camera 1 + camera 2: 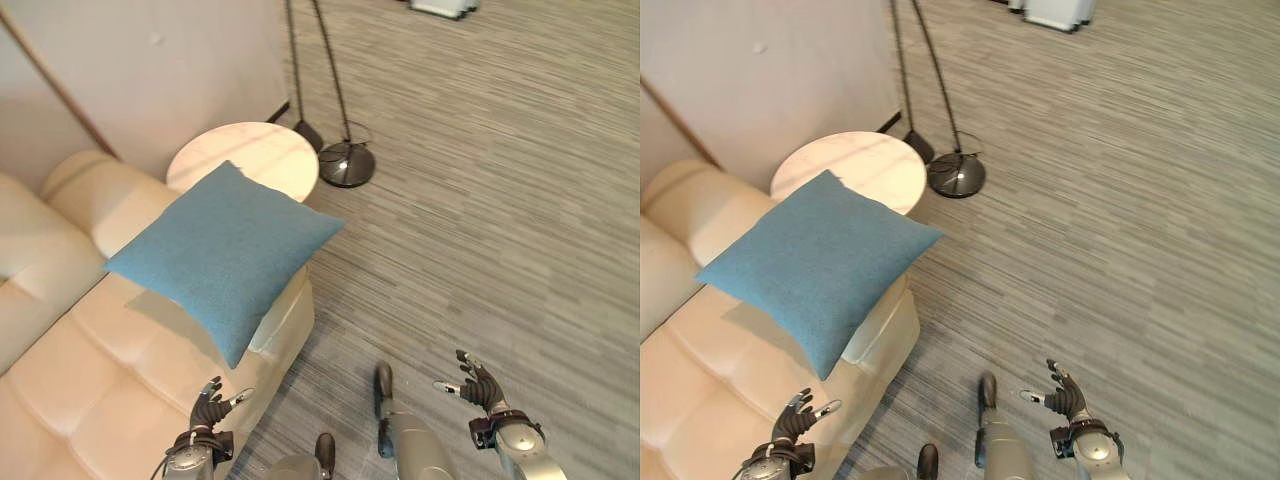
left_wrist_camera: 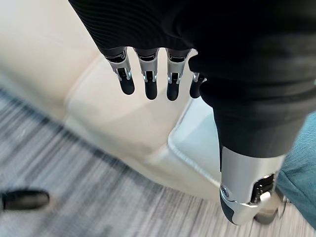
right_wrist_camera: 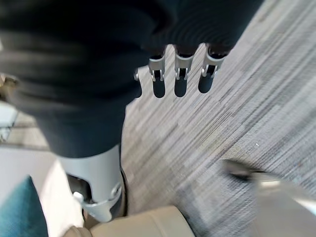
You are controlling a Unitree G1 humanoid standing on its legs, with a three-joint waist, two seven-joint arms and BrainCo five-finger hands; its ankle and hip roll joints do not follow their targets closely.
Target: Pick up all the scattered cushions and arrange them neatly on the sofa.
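Square teal fabric cushion (image 1: 225, 258) sits tilted on the cream leather sofa (image 1: 110, 400), propped across the armrest end, one corner overhanging the edge beside the round pale marble side surface (image 1: 262, 152). Risk: the overhang may let it slide to the grey striped carpet floor (image 1: 500, 200). Left hand (image 1: 206, 408) hangs over the sofa front, fingers straight, empty. Right hand (image 1: 478, 384) hovers over the floor, fingers spread, empty.
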